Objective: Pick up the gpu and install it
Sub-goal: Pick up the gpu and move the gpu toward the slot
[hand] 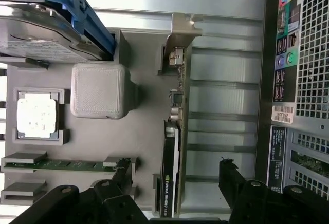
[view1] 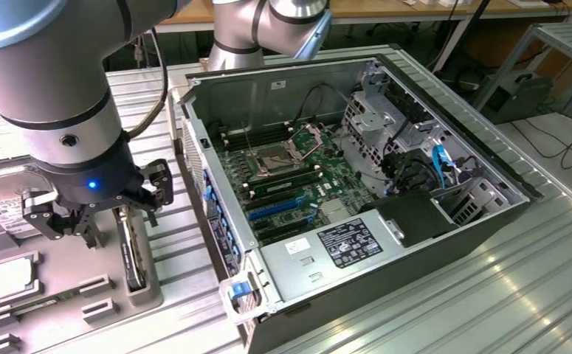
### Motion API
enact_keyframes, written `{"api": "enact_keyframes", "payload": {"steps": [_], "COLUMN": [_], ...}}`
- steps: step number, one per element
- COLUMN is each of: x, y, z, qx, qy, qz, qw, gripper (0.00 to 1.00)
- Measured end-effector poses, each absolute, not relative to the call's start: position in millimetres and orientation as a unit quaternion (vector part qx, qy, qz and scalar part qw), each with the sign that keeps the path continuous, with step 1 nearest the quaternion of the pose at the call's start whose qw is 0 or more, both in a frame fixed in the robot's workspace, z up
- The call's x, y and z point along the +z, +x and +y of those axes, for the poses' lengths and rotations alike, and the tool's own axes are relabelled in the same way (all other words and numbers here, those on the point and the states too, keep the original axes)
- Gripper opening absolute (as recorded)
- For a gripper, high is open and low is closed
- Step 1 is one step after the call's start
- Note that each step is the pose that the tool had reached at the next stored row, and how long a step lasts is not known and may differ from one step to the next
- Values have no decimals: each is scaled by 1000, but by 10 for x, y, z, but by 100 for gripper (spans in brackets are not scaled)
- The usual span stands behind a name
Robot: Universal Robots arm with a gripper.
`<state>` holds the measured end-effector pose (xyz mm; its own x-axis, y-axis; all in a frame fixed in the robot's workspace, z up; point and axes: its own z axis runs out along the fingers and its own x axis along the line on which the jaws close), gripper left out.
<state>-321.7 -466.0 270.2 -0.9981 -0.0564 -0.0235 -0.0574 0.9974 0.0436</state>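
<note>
Wrist view: gripper (hand: 176,180) poised over gpu (hand: 169,193), card standing on edge in grey holder (hand: 146,131) beside open computer case (view1: 266,92). Fingers (hand: 232,179) wide, straddling card, holding nothing. Pick-up step; grasp calls for squaring onto thin board.

My end effector (view1: 103,220) hangs with its jaws spread wide and nothing between them, low over the grey tray (view1: 153,295) at the exterior view's left. The gpu (view1: 131,254) stands on edge in a slot of that tray, and its far end runs in under my fingers. On the same tray, further to the exterior view's left, lie a processor chip (view1: 10,276) and a hard drive (view1: 0,214). Beside the tray, the computer case (view1: 296,284) lies open on the ribbed metal surface (view1: 522,295), its motherboard (view1: 286,177) exposed.
</note>
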Motion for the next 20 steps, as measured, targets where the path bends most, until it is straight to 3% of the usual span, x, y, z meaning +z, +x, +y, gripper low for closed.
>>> {"api": "enact_keyframes", "payload": {"steps": [2, 20], "x": [2575, 2345], "y": [-3217, -3217], "z": [-4652, -4611], "qx": [22, 20], "qy": [-28, -28], "qz": [999, 999], "qw": [11, 11], "gripper": [78, 78]}}
